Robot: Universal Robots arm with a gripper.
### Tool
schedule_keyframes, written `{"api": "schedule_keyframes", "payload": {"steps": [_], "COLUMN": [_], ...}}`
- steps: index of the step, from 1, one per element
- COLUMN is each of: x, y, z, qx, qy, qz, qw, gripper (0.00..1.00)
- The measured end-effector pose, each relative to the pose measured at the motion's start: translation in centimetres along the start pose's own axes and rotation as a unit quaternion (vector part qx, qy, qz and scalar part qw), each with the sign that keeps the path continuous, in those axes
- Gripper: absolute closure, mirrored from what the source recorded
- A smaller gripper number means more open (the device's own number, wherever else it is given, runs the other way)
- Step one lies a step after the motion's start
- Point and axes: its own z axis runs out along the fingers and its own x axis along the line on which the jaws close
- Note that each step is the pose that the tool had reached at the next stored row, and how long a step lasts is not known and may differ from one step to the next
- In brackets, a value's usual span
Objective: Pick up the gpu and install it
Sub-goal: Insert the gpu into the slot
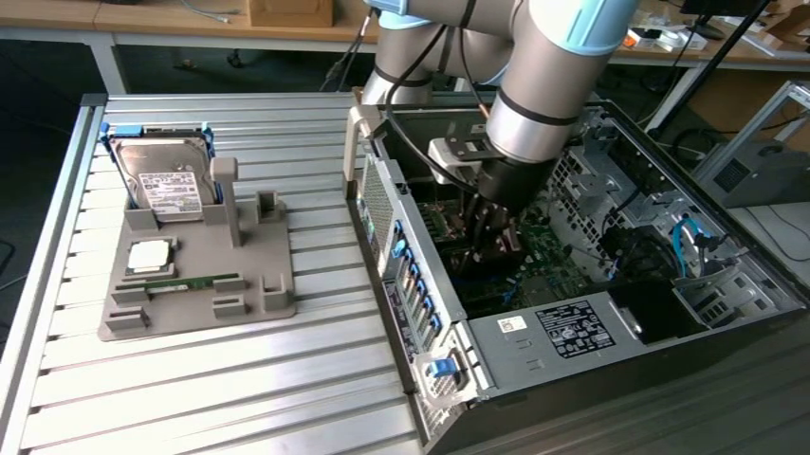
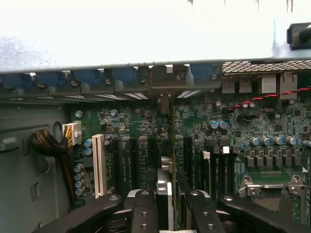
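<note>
My gripper (image 1: 496, 226) reaches down into the open computer case (image 1: 544, 327), over the green motherboard (image 1: 563, 270). It is shut on the gpu (image 1: 487, 261), a dark thin card held on edge. In the wrist view the black fingers (image 2: 146, 213) clamp the gpu (image 2: 165, 187) from both sides. The card runs edge-on toward the case's rear wall, its silvery end bracket (image 2: 164, 104) close to the slot openings. It hangs above the black expansion slots on the motherboard (image 2: 136, 126). I cannot tell whether it touches a slot.
A grey fixture (image 1: 196, 284) on the slatted table holds a hard drive (image 1: 165, 185), a processor (image 1: 150, 254) and a green memory stick (image 1: 190, 282). Inside the case are a white slot (image 2: 99, 165), blue bracket latches (image 2: 87, 77), a cable bundle (image 2: 46, 143) and red-black wires (image 2: 272, 97).
</note>
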Motion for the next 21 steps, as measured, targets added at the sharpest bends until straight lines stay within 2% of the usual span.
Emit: {"api": "schedule_keyframes", "payload": {"steps": [4, 9, 21], "x": [-0.19, -0.20, -0.21], "y": [0.00, 0.01, 0.00], "z": [-0.01, -0.01, 0.20], "qx": [0.0000, 0.0001, 0.0001], "qy": [0.0002, 0.0021, 0.0022], "qz": [0.000, 0.000, 0.000], "qw": [1.0000, 1.0000, 1.0000], "gripper": [0.73, 0.73, 0.73]}}
